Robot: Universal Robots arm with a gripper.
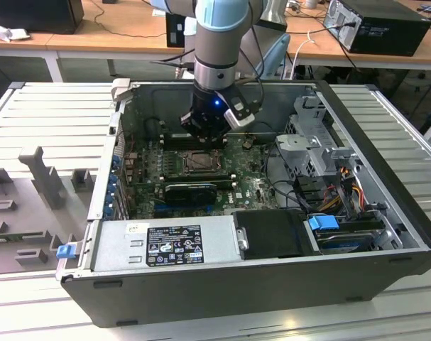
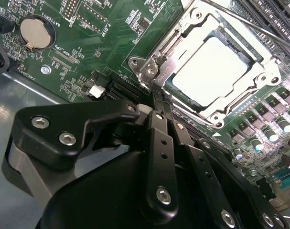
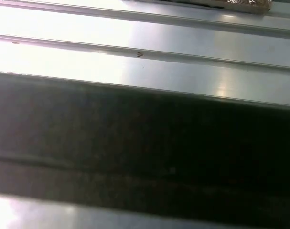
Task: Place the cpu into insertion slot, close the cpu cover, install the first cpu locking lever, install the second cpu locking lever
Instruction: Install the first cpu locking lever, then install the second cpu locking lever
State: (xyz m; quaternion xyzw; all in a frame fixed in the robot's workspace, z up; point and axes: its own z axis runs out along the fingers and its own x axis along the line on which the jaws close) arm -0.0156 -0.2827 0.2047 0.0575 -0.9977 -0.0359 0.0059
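Your end effector (image 2: 160, 102), its fingers drawn together and gripping nothing, noses down at the cover (image 2: 183, 36), which lies shut over the cpu (image 2: 211, 71) already seated in the slot (image 1: 201, 162), likely to work the lever (image 2: 250, 24) beyond.

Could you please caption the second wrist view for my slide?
End effector shut beside the cpu cover, closed over the seated cpu.
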